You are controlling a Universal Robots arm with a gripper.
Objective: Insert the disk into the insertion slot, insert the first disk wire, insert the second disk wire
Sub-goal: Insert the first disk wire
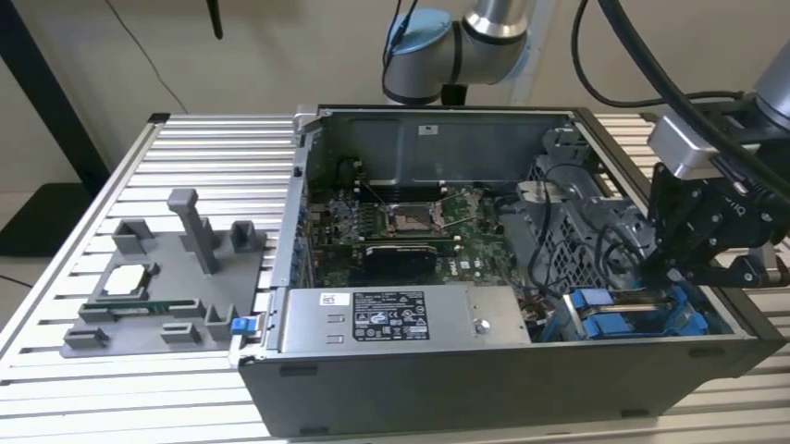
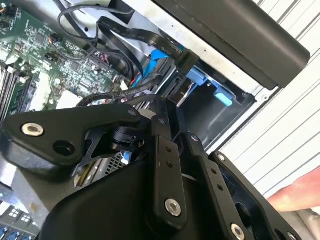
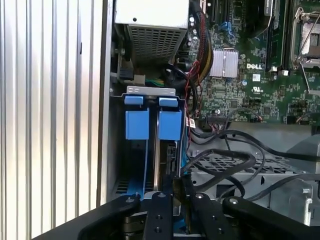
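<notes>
Two blue-framed drives stand side by side in the dark metal cage. The disk (image 3: 169, 125) sits in the insertion slot (image 3: 150, 90), beside the other drive (image 3: 136, 125). My gripper (image 3: 178, 202) hangs just over the disk's rear end. It is shut on the connector of a black disk wire (image 3: 178, 186) that curves away toward the bundle of cables. In the exterior view the gripper (image 1: 657, 275) reaches down into the case's near corner on that view's right, above the blue carriers (image 1: 605, 313).
The open computer case (image 1: 494, 370) lies on a slatted aluminium table (image 1: 185, 148). It holds the motherboard (image 3: 260, 75), the power supply (image 1: 395, 319) and loose black cables (image 3: 235, 160). A grey fixture tray (image 1: 161, 287) is at the exterior view's left. Something pinkish, perhaps a hand (image 2: 300, 192), is near the case edge.
</notes>
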